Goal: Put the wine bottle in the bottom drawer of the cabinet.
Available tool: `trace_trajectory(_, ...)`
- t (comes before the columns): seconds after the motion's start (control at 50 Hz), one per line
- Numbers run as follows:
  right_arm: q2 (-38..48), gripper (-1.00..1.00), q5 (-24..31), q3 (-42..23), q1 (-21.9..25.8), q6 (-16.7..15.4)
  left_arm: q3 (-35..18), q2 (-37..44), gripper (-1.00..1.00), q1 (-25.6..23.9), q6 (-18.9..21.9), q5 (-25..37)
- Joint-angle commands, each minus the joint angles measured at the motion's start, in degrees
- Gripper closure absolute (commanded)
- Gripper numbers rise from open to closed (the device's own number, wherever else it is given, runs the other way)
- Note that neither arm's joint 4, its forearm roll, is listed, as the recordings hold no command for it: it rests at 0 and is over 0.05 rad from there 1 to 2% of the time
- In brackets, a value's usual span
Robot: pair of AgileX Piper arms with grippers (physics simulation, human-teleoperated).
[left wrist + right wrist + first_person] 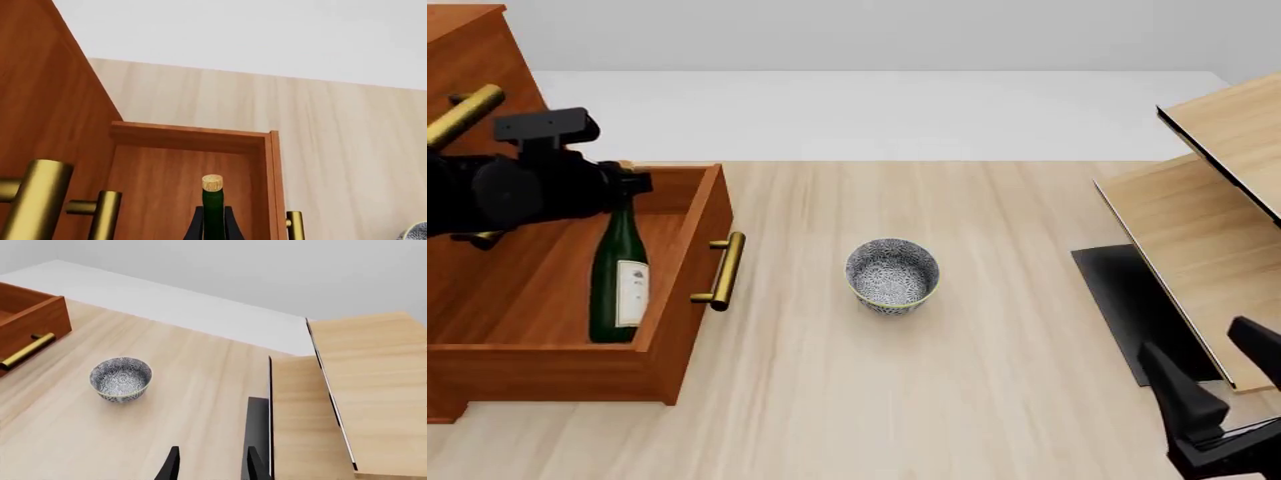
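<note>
Green wine bottle (pixel 619 275), cork-topped, white-labelled, upright.

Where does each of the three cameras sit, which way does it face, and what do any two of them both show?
Front view: fixed above and behind the arms, looking down the table; shows the left arm over the open bottom drawer, the wine bottle standing in it, the bowl, and the right gripper at lower right.
Left wrist view: behind the left gripper, looking along the bottle's neck at the drawer's inside.
Right wrist view: behind the right gripper, looking across the table at the bowl and drawer front.
Shared: front and right wrist both show the bowl.
</note>
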Motion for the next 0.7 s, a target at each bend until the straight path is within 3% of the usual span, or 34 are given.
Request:
trace_trajectory(0.02,-4.6,-1.00,4.7,0.0,-0.1,0.0,2.7,3.6,1.00,-0.3,0.8,1.4)
trace_trajectory(0.7,-4.6,-1.00,4.9,0.0,-0.4,0.2,-1.8,6.4,1.00,-0.4,1.2,3.0)
